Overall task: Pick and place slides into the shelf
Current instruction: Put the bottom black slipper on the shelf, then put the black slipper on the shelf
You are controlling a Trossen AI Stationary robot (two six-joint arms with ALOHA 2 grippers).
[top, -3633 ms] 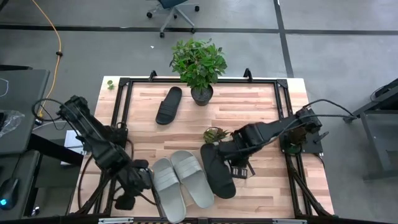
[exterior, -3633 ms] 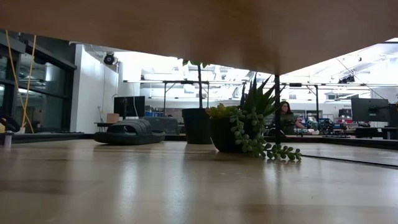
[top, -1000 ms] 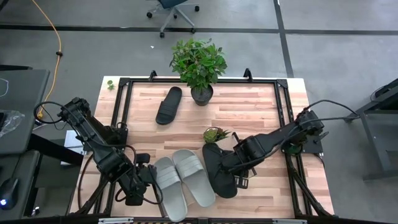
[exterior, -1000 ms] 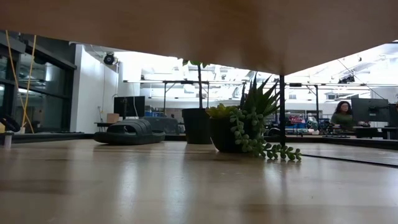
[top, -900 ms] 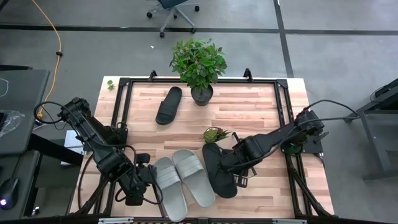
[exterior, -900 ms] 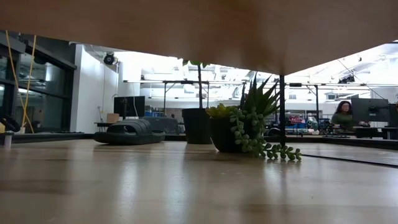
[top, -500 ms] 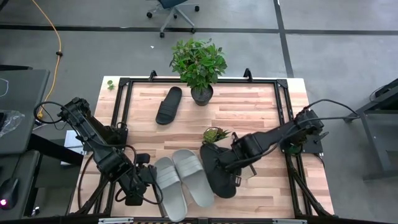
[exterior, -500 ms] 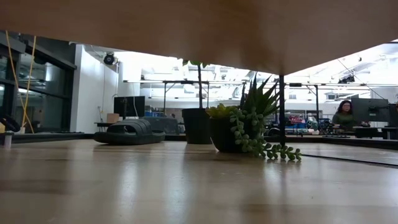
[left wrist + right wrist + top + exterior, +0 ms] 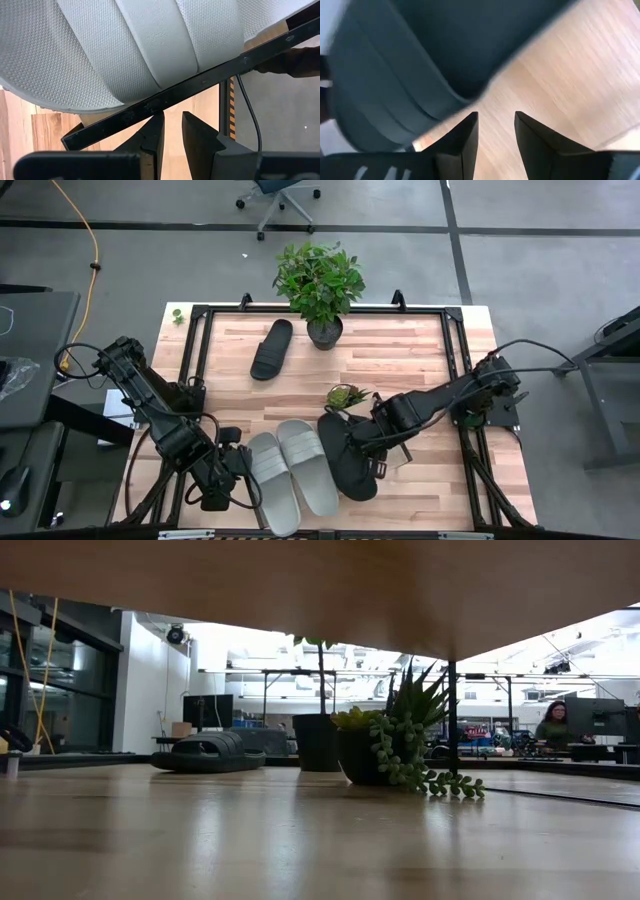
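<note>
As the right arm has reached inward over the last second, the high view shows the right claw (image 9: 377, 448) pressed to the near black slide (image 9: 347, 458). That slide has swung and crept away from the claw's outer side toward the two grey slides (image 9: 290, 470), and its toe end now lies just beside the nearer grey one. The left claw (image 9: 228, 477) sits just outside the grey pair and has not shifted in that second. The far black slide (image 9: 272, 348) lies well beyond both claws, untouched. A small succulent (image 9: 346, 395) stands just past the right claw. The shelf cannot be told apart from the tabletop here. In the low view neither claw appears; the far black slide (image 9: 207, 753) rests flat where it was. In the left wrist view the left claw (image 9: 172, 131) is drawn narrow, right up at the shelf's dark rail (image 9: 200, 82), with a grey slide (image 9: 150, 45) lying just beyond the rail. The claw is not clenched on the rail. In the right wrist view the right claw (image 9: 496, 131) is released, with bare wood showing between its jaws and the black slide (image 9: 395, 75) ahead and off to one side. Judgement: this is a nudge rather than a lift, lining up a third slide beside the grey pair, and one slide is still to fetch.
</note>
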